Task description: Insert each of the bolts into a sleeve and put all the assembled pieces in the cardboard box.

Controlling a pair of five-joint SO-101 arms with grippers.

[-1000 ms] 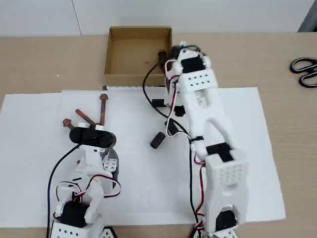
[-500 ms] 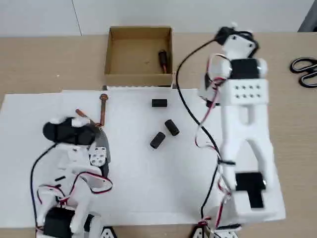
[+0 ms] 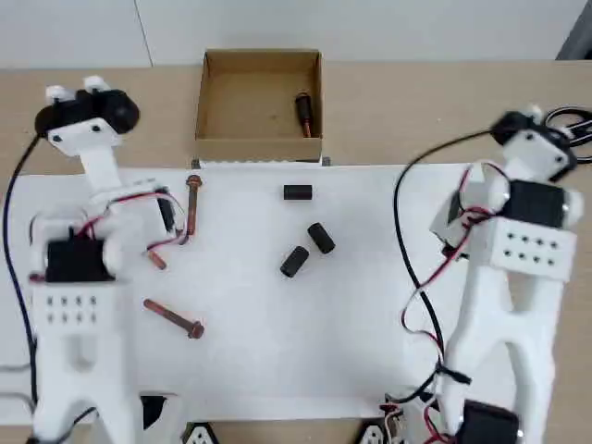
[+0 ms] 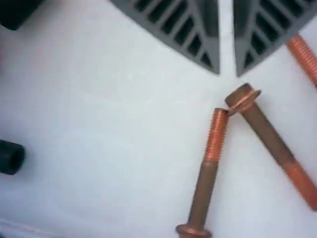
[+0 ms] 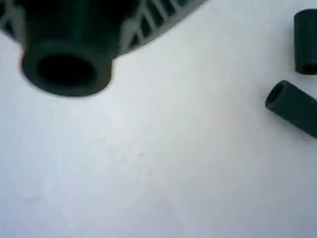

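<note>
The cardboard box (image 3: 215,97) stands at the back of the table with one assembled bolt and sleeve (image 3: 303,113) inside by its right wall. Four copper bolts lie on the white paper: an upright one (image 3: 192,205), a short visible piece (image 3: 155,261), a front one (image 3: 173,317) and one mostly hidden under my left arm. Three black sleeves (image 3: 297,193) (image 3: 321,238) (image 3: 294,261) lie mid-paper. My left gripper (image 3: 171,220) (image 4: 226,73) is shut and empty, just above two touching bolts (image 4: 207,173) (image 4: 273,145). My right gripper (image 3: 451,222) hangs over the paper's right part, well away from two sleeves (image 5: 307,42) (image 5: 292,106).
Scissors (image 3: 572,120) lie at the table's far right edge, partly behind the right arm. White paper (image 3: 305,342) covers most of the table. A dark round part (image 5: 67,67) sits close under the right wrist camera; I cannot tell what it is.
The right arm left the middle of the paper and swung right and toward the front; the assembled piece stayed in the box. The left arm rose and shifted left. A bolt near the front has come into view.
</note>
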